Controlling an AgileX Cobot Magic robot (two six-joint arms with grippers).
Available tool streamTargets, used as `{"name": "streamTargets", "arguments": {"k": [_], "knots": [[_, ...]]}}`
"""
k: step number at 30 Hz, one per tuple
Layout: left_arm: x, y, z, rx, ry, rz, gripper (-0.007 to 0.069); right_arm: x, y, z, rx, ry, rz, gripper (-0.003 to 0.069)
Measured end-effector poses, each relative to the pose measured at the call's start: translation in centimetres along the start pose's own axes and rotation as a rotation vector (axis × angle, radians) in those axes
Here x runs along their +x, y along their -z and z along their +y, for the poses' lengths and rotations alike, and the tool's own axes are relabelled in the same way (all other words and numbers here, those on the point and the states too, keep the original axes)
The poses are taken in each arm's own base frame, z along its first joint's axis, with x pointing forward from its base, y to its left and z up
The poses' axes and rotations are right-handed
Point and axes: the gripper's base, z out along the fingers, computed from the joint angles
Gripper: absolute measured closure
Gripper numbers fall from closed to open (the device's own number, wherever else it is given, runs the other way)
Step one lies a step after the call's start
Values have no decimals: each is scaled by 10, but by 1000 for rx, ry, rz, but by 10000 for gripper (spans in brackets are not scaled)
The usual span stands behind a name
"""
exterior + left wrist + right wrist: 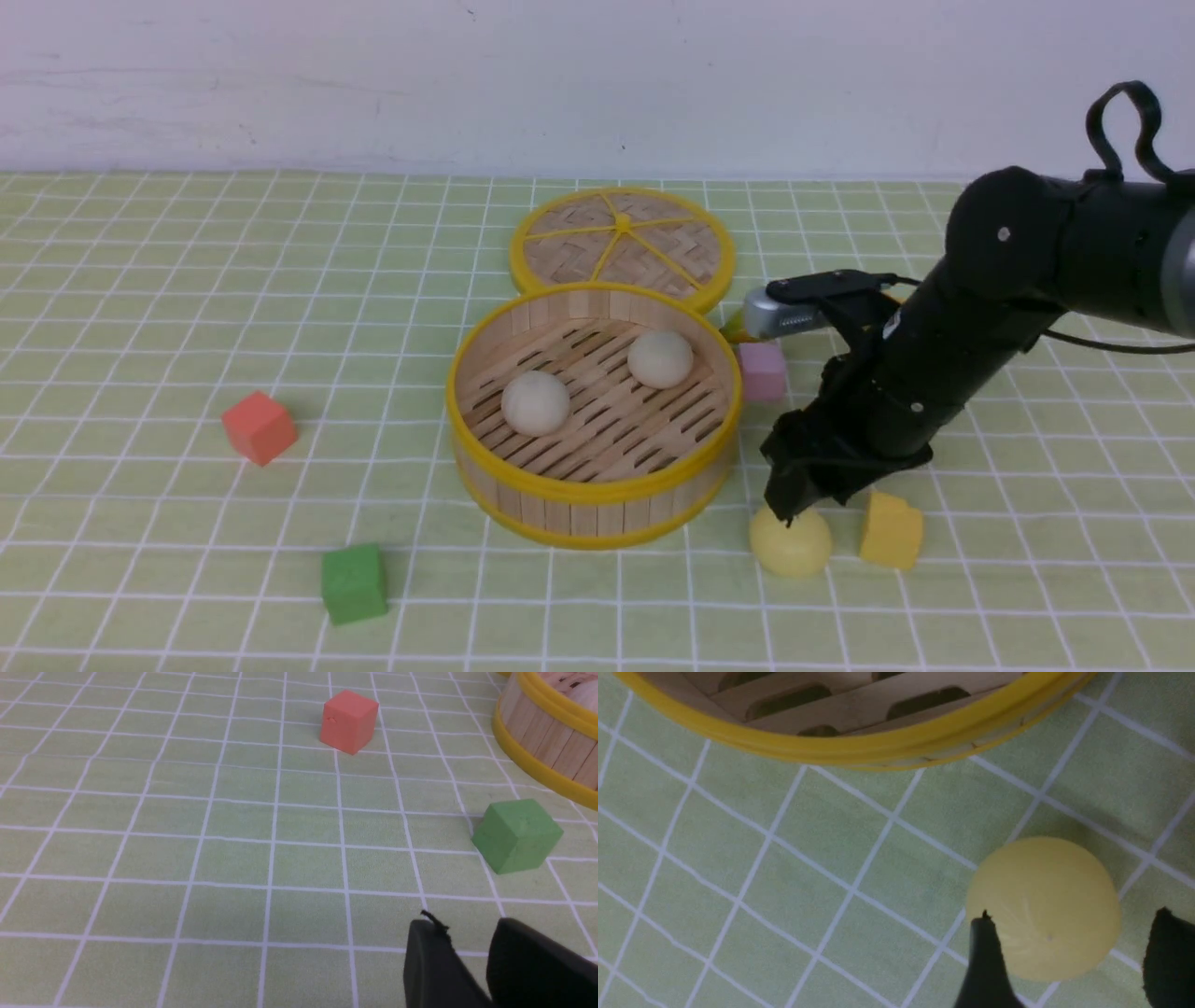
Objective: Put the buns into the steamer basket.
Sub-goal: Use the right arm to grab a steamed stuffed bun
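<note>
Pale-yel. bun (1043, 907), smooth matte dome w/ faint creases

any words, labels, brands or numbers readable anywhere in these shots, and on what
None can be read.
Red cube, green cube, yellow bun, basket, lid: no print seen.
White patch on the right arm: too small to read, if it is a label at all.

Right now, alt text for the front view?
Right gripper hangs over the pale yellow bun on the cloth, right of the steamer basket, which holds two beige buns. The woven lid lies behind the basket; red cube, green cube, pink cube, yellow cube sit around it.
</note>
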Motion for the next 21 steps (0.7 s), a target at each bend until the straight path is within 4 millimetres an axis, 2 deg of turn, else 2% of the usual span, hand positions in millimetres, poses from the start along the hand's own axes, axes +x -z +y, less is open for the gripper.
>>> {"name": "streamTargets", "arguments": {"k": [7,17,18,21], "knots": [[0,0,0,0,0,0,442,1,-20,-6,-1,-17,37,280],[0,0,0,0,0,0,431,-2,-32,-11,15,-25,18,478],[0,0,0,0,0,0,431,-2,-32,-11,15,-25,18,482],[0,0,0,0,0,0,428,-1,-32,-11,13,-25,22,557]]}}
